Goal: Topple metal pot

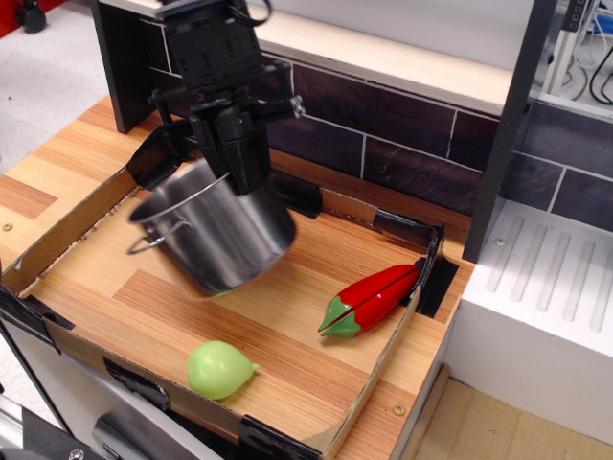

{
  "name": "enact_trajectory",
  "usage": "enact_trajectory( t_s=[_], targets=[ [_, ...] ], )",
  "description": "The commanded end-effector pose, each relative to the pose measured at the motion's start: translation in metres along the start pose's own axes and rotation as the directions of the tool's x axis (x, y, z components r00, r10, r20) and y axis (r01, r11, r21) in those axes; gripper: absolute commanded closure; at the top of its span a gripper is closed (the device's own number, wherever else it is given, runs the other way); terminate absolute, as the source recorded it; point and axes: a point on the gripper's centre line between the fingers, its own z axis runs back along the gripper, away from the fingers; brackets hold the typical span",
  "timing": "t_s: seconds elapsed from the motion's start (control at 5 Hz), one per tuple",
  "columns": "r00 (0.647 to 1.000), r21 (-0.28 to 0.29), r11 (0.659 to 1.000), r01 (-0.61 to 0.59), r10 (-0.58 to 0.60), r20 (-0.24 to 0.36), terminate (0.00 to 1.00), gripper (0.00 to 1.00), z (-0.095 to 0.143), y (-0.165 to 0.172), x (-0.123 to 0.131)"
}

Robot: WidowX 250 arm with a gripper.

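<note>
The metal pot (218, 233) is shiny steel with a wire loop handle on its left side. It is tilted strongly, its mouth turned up and to the back left, its base toward the front right. My black gripper (239, 172) comes down from above and is shut on the pot's rim at the upper right side. The pot's inside is hidden from this view.
A cardboard-edged wooden tray (287, 335) holds a green pear-shaped toy (219, 369) at the front and a red pepper toy (372, 298) at the right. A dark tiled back wall (402, 115) stands behind. A white drainer (546, 287) lies to the right.
</note>
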Motion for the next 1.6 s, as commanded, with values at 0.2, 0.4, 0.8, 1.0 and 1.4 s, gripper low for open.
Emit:
enact_trajectory(
  t_s=[0.2, 0.4, 0.8, 1.0, 1.4],
  targets=[
    [0.988, -0.240, 0.964, 0.118, -0.138, -0.069, 0.00, 1.00, 0.009, 0.012, 0.013],
    [0.989, -0.266, 0.959, 0.096, -0.122, -0.084, 0.00, 1.00, 0.015, 0.024, 0.012],
    [0.997, -0.135, 0.989, 0.057, -0.064, -0.044, 0.00, 0.00, 0.022, 0.052, 0.018],
    [0.999, -0.097, 0.995, 0.027, -0.030, -0.025, 0.00, 0.00, 0.025, 0.062, 0.022],
    [0.987, 0.216, 0.974, -0.065, 0.032, 0.155, 0.00, 0.00, 0.050, 0.069, 0.015]
  ],
)
